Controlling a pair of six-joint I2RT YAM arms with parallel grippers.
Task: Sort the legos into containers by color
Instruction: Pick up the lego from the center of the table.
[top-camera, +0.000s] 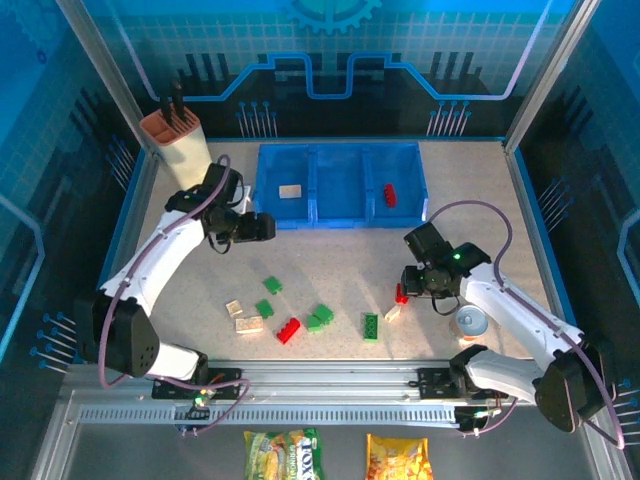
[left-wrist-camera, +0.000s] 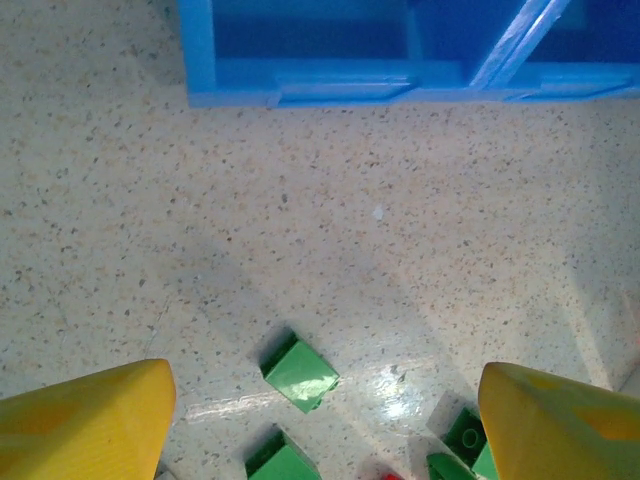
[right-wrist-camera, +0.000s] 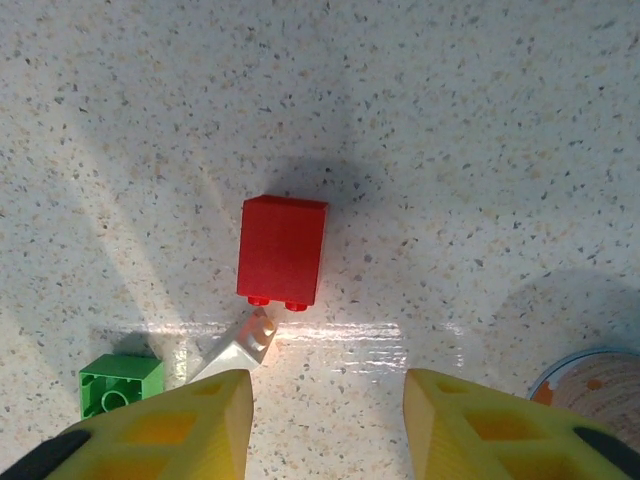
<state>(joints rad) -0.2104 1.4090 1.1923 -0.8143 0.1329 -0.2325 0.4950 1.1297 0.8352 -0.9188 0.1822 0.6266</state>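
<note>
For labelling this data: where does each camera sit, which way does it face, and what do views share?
Top camera: above, behind the arm bases, looking down on table, blue tray, bricks; left arm and right arm show.
Left wrist camera: on the left arm, facing down and forward to the tray's near wall, over a green brick; yellow fingers show.
Right wrist camera: on the right arm, facing down at a red brick; yellow fingers show.
Shared: tray, top and left wrist; red brick, top and right wrist.
</note>
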